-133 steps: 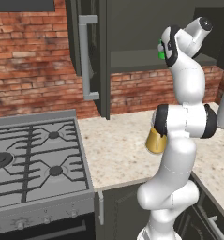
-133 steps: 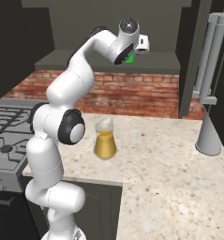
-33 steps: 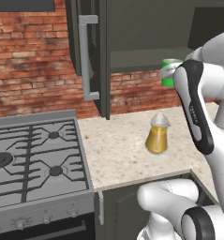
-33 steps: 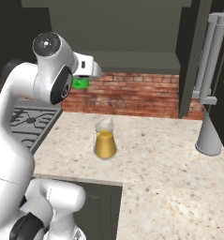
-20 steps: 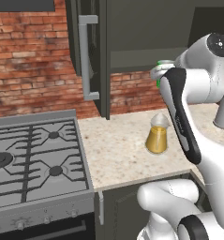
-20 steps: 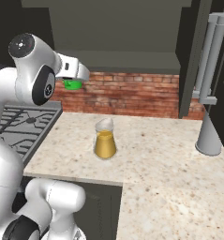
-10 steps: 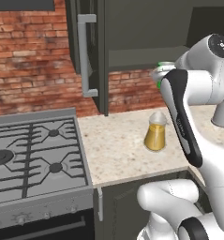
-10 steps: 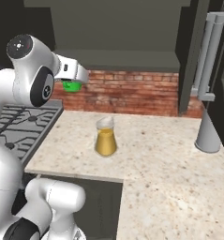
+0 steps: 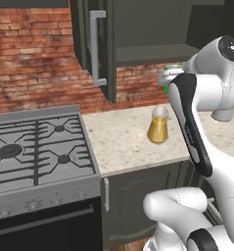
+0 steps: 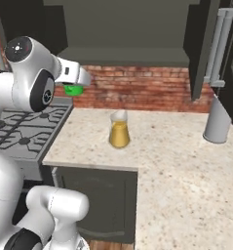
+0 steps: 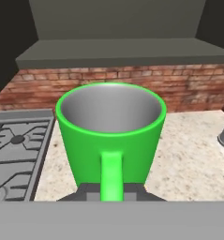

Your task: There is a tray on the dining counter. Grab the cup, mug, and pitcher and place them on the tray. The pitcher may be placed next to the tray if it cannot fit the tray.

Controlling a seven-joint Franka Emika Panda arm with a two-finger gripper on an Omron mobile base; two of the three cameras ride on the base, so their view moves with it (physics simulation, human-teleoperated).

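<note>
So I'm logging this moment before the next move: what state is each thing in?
mug: upright, empty, held off the counter
gripper: shut on the mug's handle
pitcher: upright on counter, amber liquid inside
upper cabinet door: open
grey vessel: standing on counter

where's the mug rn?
The mug is in the hand, held upright in the air by its handle, left of the pitcher in the right base view, near the stove.

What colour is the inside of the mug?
Grey inside, though the mug is bright green outside. The hand view shows it best.
</note>
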